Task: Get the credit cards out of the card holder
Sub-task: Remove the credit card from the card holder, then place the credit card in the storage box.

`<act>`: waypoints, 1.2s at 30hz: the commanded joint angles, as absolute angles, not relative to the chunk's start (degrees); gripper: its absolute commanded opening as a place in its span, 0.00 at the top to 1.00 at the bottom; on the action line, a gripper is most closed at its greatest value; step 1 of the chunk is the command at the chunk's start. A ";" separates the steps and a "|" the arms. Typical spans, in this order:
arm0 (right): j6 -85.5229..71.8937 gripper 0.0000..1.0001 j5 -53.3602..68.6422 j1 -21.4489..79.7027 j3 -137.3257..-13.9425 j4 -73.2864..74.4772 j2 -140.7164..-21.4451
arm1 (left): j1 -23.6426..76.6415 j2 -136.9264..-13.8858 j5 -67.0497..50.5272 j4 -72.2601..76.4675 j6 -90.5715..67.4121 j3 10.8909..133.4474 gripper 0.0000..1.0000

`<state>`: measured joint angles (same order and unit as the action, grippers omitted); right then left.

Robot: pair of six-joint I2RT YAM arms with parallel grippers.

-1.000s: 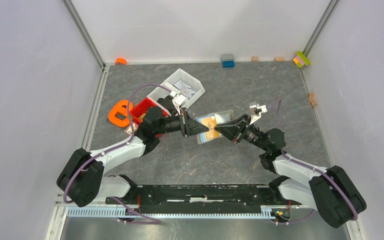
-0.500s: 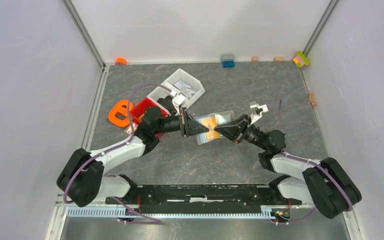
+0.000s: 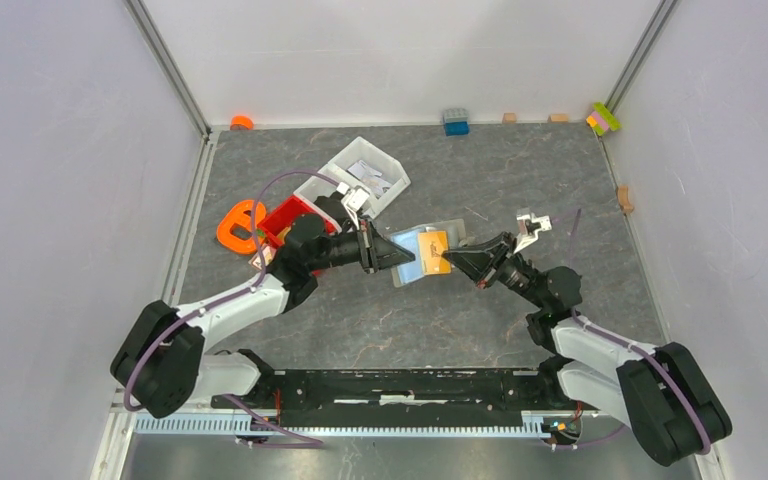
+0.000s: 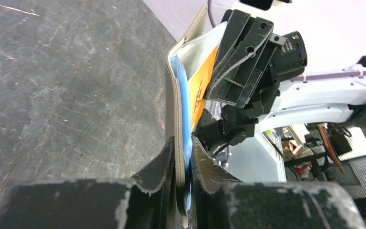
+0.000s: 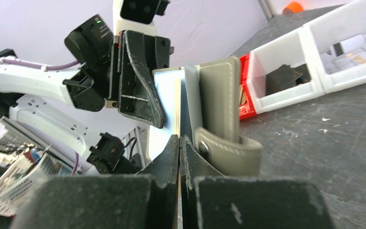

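Top external view: a dark grey, marble-veined table (image 3: 380,320) is being framed by plain pale walls (image 3: 60,200) on three sides. Going from the left, an orange ring-shaped piece (image 3: 240,226) is being shown lying flat near the left edge, with a red bin (image 3: 286,217) just beside it and a white bin (image 3: 365,176) right behind that. Small bricks are being shown scattered along the far and right edges, a blue brick (image 3: 455,121) among them. The card holder (image 3: 450,230) is being held up over the middle of the table, between the two arms. One flap, together with the holder's pale blue inner sleeve (image 3: 407,264), is being pinched by the left gripper (image 3: 400,255), whose fingers are clenched on both. The orange credit card (image 3: 434,252) is being gripped on its edge by the right gripper (image 3: 448,262), whose fingers are pressed fully together on it. In the left wrist view the holder is being seen edge-on as a taupe flap with a stitched rim, the blue inner sleeve lying against it and the orange card fanned away from it. In the right wrist view a strap with a metal snap (image 5: 205,149) is being shown curling from the holder's side, just beside the right fingers.
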<state>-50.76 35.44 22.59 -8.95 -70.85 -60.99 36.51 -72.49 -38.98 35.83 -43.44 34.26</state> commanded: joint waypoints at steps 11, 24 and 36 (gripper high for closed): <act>-47.27 1.00 32.09 19.74 -7.38 -67.23 -56.29 | 36.15 -60.95 -14.02 15.78 -33.99 34.31 0.94; -51.51 1.00 38.13 20.89 -9.63 -75.23 -66.19 | 36.12 -47.46 6.56 12.06 -34.92 28.85 0.98; -41.24 1.00 33.22 32.29 -17.08 -66.43 -77.41 | 36.12 -34.52 14.38 13.62 -34.18 23.42 0.98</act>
